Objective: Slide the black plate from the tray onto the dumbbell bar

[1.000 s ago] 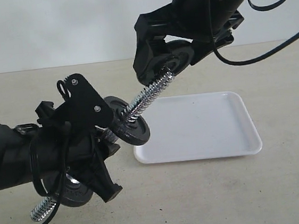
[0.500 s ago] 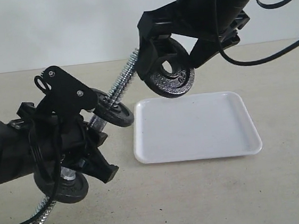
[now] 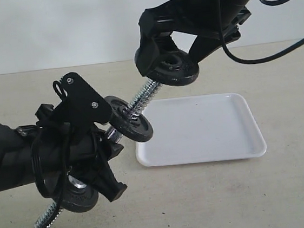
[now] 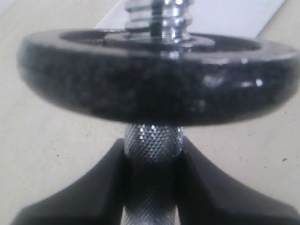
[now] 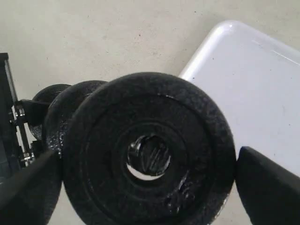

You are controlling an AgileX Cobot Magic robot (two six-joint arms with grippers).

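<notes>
My right gripper [image 3: 171,63] is shut on the black plate [image 3: 173,71], holding it by the rim above the tray [image 3: 213,124]. In the right wrist view the plate [image 5: 187,136] fills the space between both fingers [image 5: 267,187], and the threaded tip of the dumbbell bar [image 5: 150,157] shows through its hole. My left gripper [image 3: 107,146] is shut on the bar [image 3: 139,100], which slants up to the right. The left wrist view shows its fingers [image 4: 93,187] clamping the knurled middle [image 4: 152,145]. A second black disc [image 3: 129,119] sits on the bar above that grip.
A third black disc [image 3: 76,197] hangs on the bar's lower end, close to the beige tabletop [image 3: 204,201]. The white tray holds nothing. A black cable [image 3: 276,52] loops from the right arm over the table's far side.
Half a second ago the bar pointed up-right, clear of the held plate, which faced the camera. Now the bar has swung back right and its tip meets the plate's hole; the plate lies flatter.
</notes>
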